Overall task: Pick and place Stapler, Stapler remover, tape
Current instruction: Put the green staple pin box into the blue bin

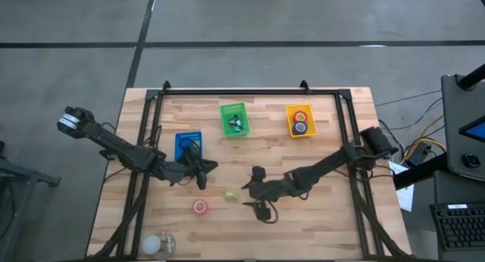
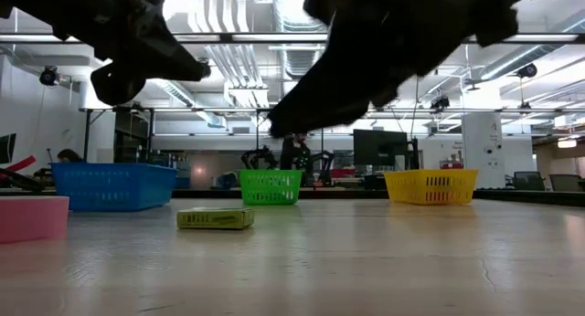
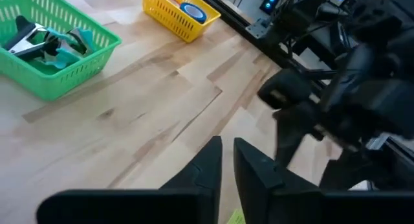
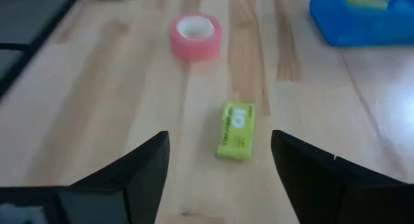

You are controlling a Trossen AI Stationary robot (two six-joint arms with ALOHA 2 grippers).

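A pink-red tape roll [image 1: 200, 207] [image 4: 195, 35] lies flat on the wooden table, near the front. A small yellow-green box [image 1: 231, 193] [image 4: 236, 130] lies flat beside it. My right gripper [image 1: 255, 192] [image 4: 223, 159] is open and hovers just right of the box, fingers spread toward it, touching nothing. My left gripper [image 1: 206, 167] [image 3: 228, 160] is shut and empty, close to the blue basket [image 1: 188, 146]. The yellow basket [image 1: 300, 120] holds a red and a blue tape roll. The green basket [image 1: 233, 120] [image 3: 48, 46] holds metal and teal staple removers.
The three baskets stand in a row toward the far side of the table. A pale round object [image 1: 159, 243] sits at the near-left corner. A black frame rail [image 1: 242, 91] runs along the far edge. Bare wood lies between the two grippers and the baskets.
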